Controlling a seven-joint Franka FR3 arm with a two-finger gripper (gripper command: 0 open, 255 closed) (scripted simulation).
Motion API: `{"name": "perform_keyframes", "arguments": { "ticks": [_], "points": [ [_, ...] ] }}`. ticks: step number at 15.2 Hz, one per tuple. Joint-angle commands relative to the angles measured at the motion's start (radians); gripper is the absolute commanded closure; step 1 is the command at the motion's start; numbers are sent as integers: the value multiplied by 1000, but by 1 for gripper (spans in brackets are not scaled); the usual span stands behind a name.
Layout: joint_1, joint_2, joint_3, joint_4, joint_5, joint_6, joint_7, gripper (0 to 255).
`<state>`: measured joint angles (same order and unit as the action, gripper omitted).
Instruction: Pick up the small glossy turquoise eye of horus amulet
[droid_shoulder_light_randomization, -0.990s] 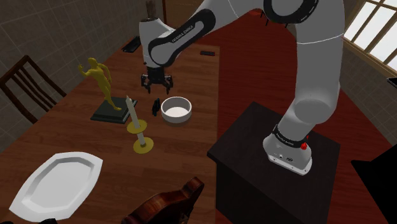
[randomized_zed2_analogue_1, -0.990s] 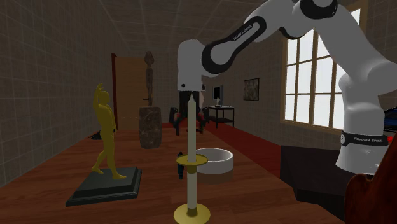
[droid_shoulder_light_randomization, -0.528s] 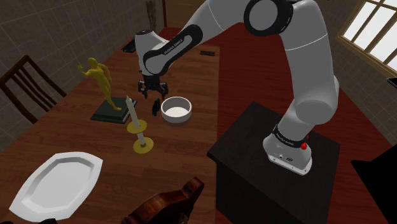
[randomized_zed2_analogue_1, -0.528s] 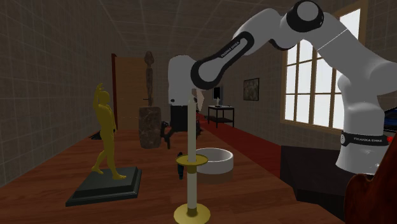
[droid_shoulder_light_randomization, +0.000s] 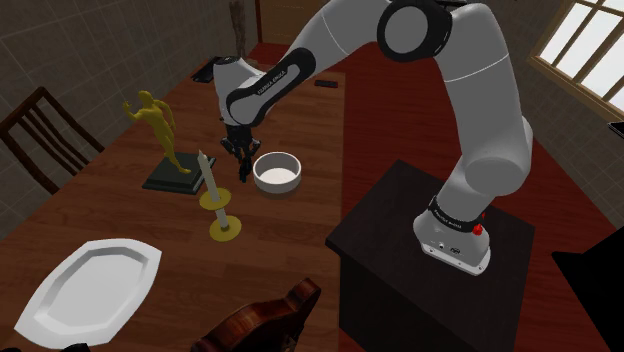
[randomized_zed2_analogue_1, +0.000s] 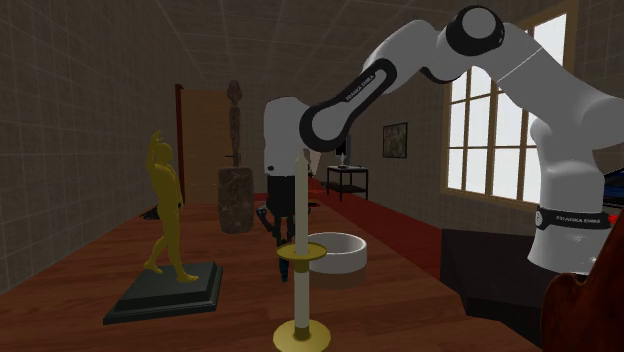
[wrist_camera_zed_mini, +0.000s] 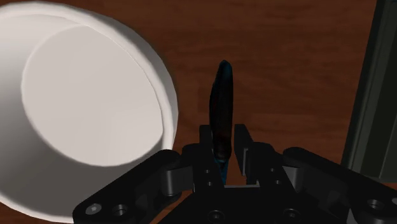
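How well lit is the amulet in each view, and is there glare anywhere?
Shoulder view: dim; the small dark flat amulet reads almost black on the brown wooden table. Wrist view: its edge shows a faint blue-teal sheen, beside the brightly lit round white bowl. Second exterior view: the paned window is the brightest patch; no glare on the table.

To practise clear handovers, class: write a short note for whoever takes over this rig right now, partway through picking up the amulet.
Gripper: low over the table, straddling the amulet; whether it has closed cannot be told.
Things: the dark teal amulet stands on edge on the table, beside the white bowl.
Done: gripper placed at the amulet.
Left: confirm the grip, then lift.
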<state>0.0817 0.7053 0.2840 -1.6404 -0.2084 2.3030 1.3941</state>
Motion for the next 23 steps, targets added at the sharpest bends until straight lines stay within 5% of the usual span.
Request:
{"name": "perform_keyframes", "arguments": {
  "ticks": [1, 23],
  "points": [
    [0, 1, 0, 0, 0, 1, 0, 255],
    [-20, -122, 28, 18, 37, -138, -20, 255]
  ]
}}
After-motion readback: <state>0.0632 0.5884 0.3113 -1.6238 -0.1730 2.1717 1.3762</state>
